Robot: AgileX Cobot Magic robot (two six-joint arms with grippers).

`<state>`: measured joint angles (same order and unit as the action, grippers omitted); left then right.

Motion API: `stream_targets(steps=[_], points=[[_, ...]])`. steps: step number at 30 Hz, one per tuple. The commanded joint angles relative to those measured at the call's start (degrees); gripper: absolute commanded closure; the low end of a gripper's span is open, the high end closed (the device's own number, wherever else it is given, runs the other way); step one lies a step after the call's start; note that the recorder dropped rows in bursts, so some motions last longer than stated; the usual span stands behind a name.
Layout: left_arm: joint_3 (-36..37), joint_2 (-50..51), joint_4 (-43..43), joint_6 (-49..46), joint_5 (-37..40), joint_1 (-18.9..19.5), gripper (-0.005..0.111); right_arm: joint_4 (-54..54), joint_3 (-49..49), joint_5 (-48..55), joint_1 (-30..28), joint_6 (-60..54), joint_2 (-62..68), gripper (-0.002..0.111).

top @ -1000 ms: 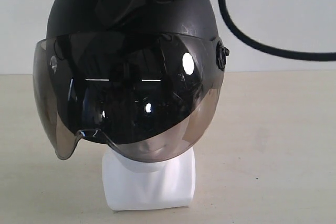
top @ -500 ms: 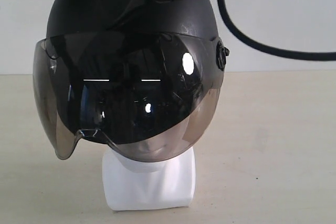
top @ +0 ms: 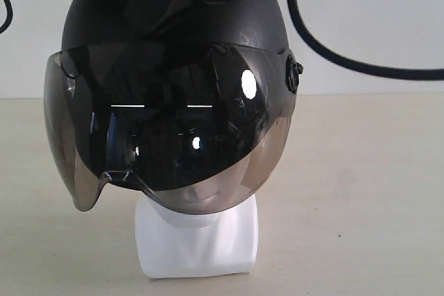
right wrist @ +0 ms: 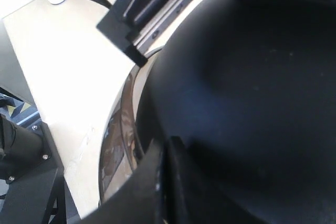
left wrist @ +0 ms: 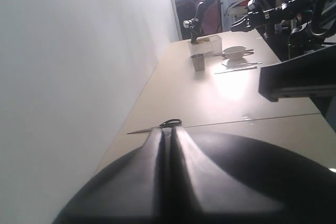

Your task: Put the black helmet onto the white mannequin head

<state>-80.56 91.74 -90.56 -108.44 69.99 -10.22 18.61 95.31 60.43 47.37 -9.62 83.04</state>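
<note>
just beneath the right pincer [right wrist: 165, 145], the black helmet [top: 260, 29]

The table [top: 361, 192] before me has a smooth top of pale beige. The white mannequin head [top: 198, 244] stands on it with its squarish base. My left wrist camera shows scissors [left wrist: 164, 125] lying flat on it. Well beyond them stand a grey cup [left wrist: 198, 62], a white bowl [left wrist: 234, 52] and a pale box [left wrist: 206, 44], near each other.

Scissors [left wrist: 164, 125] on beige table [left wrist: 220, 98]; farther off, grey cup [left wrist: 198, 62] near white bowl [left wrist: 234, 52], box [left wrist: 207, 44].
</note>
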Motion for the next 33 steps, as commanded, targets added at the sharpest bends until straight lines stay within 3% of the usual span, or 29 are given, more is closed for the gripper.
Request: stream_targets(steps=[1,33], points=[[0.13,1.38,2.11,-0.09,-0.02,-0.48,0.102,0.74,-0.26,1.87,0.07,0.14,-0.59,0.109],[0.13,2.11,3.0,0.83,-0.02,-0.48,0.102,0.6,-0.38,2.84,0.07,-0.35,1.72,0.109]])
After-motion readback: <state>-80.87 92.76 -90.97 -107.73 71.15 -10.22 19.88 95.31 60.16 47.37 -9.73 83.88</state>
